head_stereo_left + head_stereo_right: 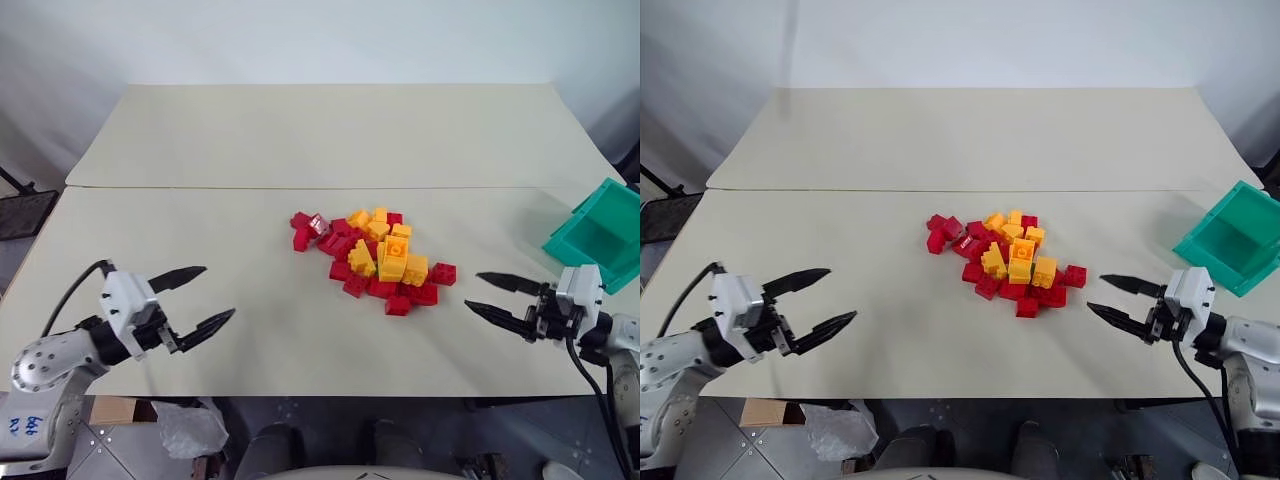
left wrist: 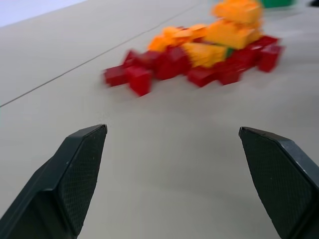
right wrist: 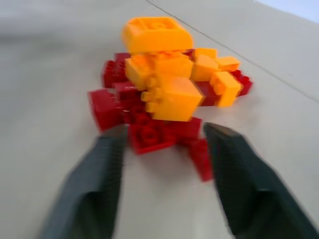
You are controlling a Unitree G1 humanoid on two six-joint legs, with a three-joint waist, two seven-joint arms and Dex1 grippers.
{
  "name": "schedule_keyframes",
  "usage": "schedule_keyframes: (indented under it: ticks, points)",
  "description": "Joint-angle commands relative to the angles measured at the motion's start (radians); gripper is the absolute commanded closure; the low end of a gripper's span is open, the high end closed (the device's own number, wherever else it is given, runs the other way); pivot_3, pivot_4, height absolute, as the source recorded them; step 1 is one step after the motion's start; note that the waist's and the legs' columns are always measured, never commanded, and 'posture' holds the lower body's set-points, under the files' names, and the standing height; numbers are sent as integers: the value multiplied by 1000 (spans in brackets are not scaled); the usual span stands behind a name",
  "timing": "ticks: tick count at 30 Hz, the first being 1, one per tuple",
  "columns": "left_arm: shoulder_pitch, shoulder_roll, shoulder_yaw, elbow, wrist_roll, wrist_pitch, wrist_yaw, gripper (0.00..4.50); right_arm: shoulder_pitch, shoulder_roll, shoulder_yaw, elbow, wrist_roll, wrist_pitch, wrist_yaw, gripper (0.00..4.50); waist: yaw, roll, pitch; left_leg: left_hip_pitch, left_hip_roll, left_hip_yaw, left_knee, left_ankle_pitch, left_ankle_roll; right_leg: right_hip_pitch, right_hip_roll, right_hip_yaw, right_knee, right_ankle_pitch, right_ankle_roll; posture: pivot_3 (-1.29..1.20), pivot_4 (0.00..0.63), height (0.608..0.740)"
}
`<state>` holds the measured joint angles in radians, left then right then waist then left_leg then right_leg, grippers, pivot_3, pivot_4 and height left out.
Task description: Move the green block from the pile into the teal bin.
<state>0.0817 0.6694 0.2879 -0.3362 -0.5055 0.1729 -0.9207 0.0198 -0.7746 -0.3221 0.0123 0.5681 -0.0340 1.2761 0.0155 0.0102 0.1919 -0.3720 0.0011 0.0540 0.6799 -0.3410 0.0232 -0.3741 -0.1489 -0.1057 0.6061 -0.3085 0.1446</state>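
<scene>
The pile (image 1: 375,255) of red and yellow-orange bricks lies in the middle of the table's near half. The green block is hidden among those bricks. The teal bin (image 1: 608,197) sits tilted at the table's right edge, its opening facing up. My left gripper (image 1: 219,292) hovers open and empty over the near left of the table, pointing toward the pile. My right gripper (image 1: 473,291) is open and empty just right of the pile, a short way from the nearest red bricks. In the right wrist view the pile (image 3: 164,94) sits close ahead of the fingers (image 3: 99,184).
The table (image 1: 300,140) is a beige top with a seam running across its middle. Bare surface surrounds the pile on all sides. A dark object (image 1: 25,212) stands beyond the table's left edge.
</scene>
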Motion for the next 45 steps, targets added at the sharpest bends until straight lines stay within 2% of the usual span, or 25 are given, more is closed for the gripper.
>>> schedule_keyframes:
  ticks: [1, 4, 5, 12, 18, 23, 27, 33, 39, 42, 45]
  points:
    - [-38, 10, -67, -6, 8, -19, -52, 0, 55, -16, -3, -140, 51, 60, 15, 3360, 4, 0, 0, 0, 0, 0, 0, 0, 0, 0, 0, 0, 0, 0, 0, 0, 150, 740]
    - [-69, 1, -115, 12, 26, -33, -69, 0, 68, 11, 67, -225, 33, 96, -12, 4413, 4, 0, 0, 1, 0, 1, 0, 0, 0, 0, 0, 1, 0, 0, 0, 0, 150, 740]
    - [-76, -2, -118, 19, 26, -33, -68, 0, 61, 20, 97, -241, 16, 105, -27, 4469, 3, 0, 0, 1, 0, 2, 0, 0, 0, 0, 0, 1, 0, 0, 0, 0, 150, 740]
    - [-75, -22, -76, 56, 19, -41, -20, 0, -115, 138, 322, -287, -63, 250, -190, 4469, -1, 0, 0, 1, 0, 1, 0, 0, 0, -1, 0, 1, 1, 0, 0, 0, 150, 740]
    - [-43, -45, -56, 54, 16, -36, 16, 0, -335, 313, 452, -119, -214, 234, -338, 4469, -8, 0, 0, 0, 0, 1, 0, 0, 0, -1, 0, 0, 1, 0, 0, 0, 150, 740]
    - [-26, -54, -42, 27, -1, -20, 40, 0, -492, 340, 437, 138, -353, 77, -419, 4469, -13, 0, 0, 0, -1, 0, 1, 0, 0, -2, 0, 0, 3, 0, 0, 0, 150, 740]
    - [-41, -69, -28, 23, -29, 6, 70, 0, -618, 326, 366, 387, -382, -32, -468, 4469, -21, 0, 0, 0, -1, -1, 1, 0, 0, -2, 0, -1, 3, 0, 0, 0, 150, 740]
    - [-50, -75, -48, 33, -16, 5, 73, 0, -709, 326, 365, 602, -420, -130, -432, 4469, -26, -1, -1, 0, -1, 0, 1, 0, 0, -1, 0, -1, 4, 0, 0, 0, 150, 740]
    - [-39, -74, -45, 21, -18, 13, 79, 0, -678, 354, 403, 529, -410, -177, -331, 4469, -35, -2, -1, 1, 0, -1, 1, 0, 0, -1, 0, -1, 5, 0, 0, 0, 150, 740]
    - [-24, -73, -24, 7, -48, 49, 94, 0, -613, 311, 437, 424, -398, -184, -223, 4469, -36, -2, -1, 0, 0, -1, 1, 0, 0, -1, 0, -1, 4, 0, 0, 0, 150, 740]
    - [-15, -71, -14, -6, -66, 75, 99, 0, -588, 291, 417, 388, -380, -168, -206, 4469, -38, -2, -1, 0, 0, -2, 1, 0, 0, -1, 0, -1, 4, 0, 0, 0, 150, 740]
